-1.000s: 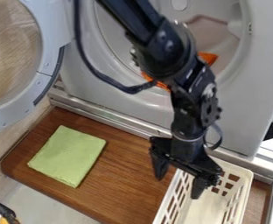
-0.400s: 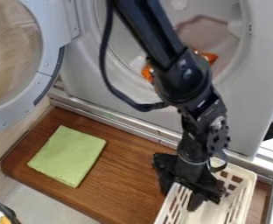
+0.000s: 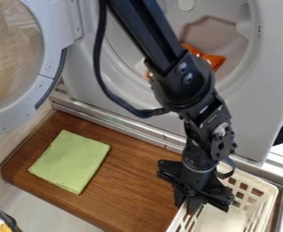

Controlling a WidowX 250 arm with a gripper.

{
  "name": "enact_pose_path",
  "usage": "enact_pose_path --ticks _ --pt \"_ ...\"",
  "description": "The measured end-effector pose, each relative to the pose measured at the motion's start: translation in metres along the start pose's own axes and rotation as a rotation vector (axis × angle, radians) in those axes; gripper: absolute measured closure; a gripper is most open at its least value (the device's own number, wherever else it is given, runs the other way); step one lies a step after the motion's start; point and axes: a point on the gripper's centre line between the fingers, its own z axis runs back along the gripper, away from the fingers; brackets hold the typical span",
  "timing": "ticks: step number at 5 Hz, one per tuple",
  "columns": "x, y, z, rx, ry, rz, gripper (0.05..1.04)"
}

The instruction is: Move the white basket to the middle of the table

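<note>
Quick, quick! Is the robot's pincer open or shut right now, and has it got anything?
Pincer: closed on the side wall of the white basket.

Soft, fairly bright light covers the scene evenly; its source cannot be made out. The brown worktop has a faint sheen, and the metal rail at its far side catches pale glints. Small highlights dot the black arm. Inside the drum, shading is gentle. Right of the white basket lies a darker, shadowed strip.
</note>
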Motion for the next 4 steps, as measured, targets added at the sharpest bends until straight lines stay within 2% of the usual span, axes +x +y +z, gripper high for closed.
enact_pose_path --ticks 1,2,3,4 --pt "0.003 0.000 -0.001 -0.025 0.009 -0.001 0.971" --pt "0.006 0.001 0.014 -0.075 -0.016 -0.021 0.979" --pt "0.004 0.021 0.042 -0.102 -0.051 0.009 0.995" --pt "-0.007 0.066 0.062 -0.133 -0.098 0.066 0.996"
